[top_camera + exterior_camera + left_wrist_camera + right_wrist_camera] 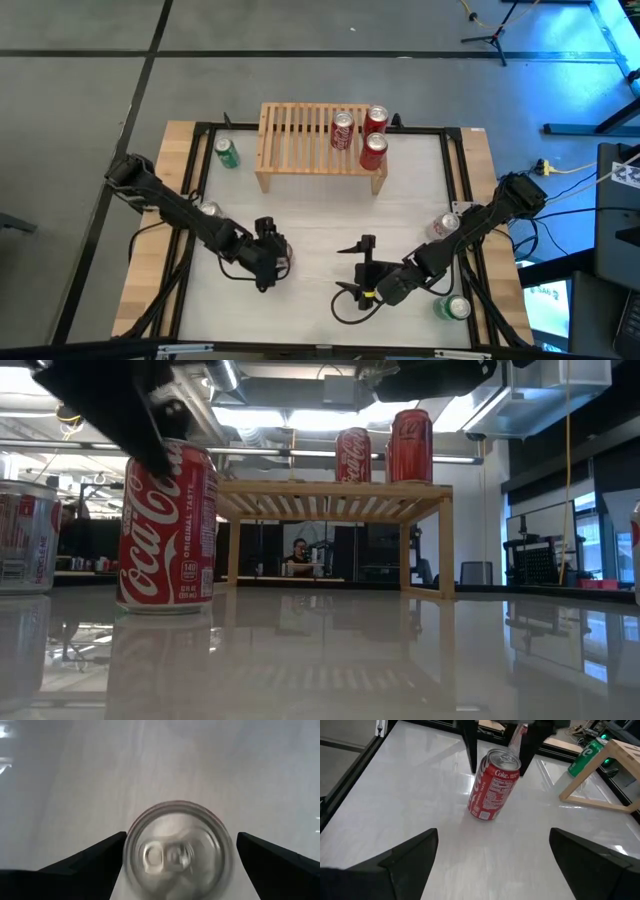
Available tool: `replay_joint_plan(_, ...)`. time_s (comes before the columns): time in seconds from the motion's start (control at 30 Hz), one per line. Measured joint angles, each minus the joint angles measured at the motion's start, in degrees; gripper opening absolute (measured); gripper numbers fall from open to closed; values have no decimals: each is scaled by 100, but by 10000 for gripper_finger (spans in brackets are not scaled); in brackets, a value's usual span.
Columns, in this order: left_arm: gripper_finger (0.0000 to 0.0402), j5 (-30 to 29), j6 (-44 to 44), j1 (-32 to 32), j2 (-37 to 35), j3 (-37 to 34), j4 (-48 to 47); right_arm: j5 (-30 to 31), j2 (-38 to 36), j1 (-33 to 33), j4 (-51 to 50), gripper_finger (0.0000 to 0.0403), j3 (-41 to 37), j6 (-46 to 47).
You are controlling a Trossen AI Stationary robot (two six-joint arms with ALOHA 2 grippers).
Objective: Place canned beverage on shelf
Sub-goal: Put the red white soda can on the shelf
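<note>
A red cola can stands upright on its base on the white table, nearer the left; it also shows in the low view and the right wrist view. My left gripper is open above it, slanting down, one finger on each side of the can's silver top; no touch shows. My right gripper waits open to the can's right, pointing at it. The light-wood shelf stands at the far middle with three red cans on its slats.
On the shelf's right part are the red cans. A green can stands left of the shelf. Silver cans and another green can sit at the side rails. A person sits far behind.
</note>
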Motion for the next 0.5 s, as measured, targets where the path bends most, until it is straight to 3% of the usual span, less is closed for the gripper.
replay_joint_plan(0.13, 359, 82, 34, 79, 275, 0, 91, 0, 0, 0, 0, 381, 0, -2)
replay_joint_plan(0.4, 284, 449, 148, 181, 274, 1, 107, 0, 1, 0, 0, 381, 0, -2)
replay_joint_plan(0.5, 279, 522, 249, 194, 275, 185, -45, 0, 0, 0, 0, 381, 0, 21)
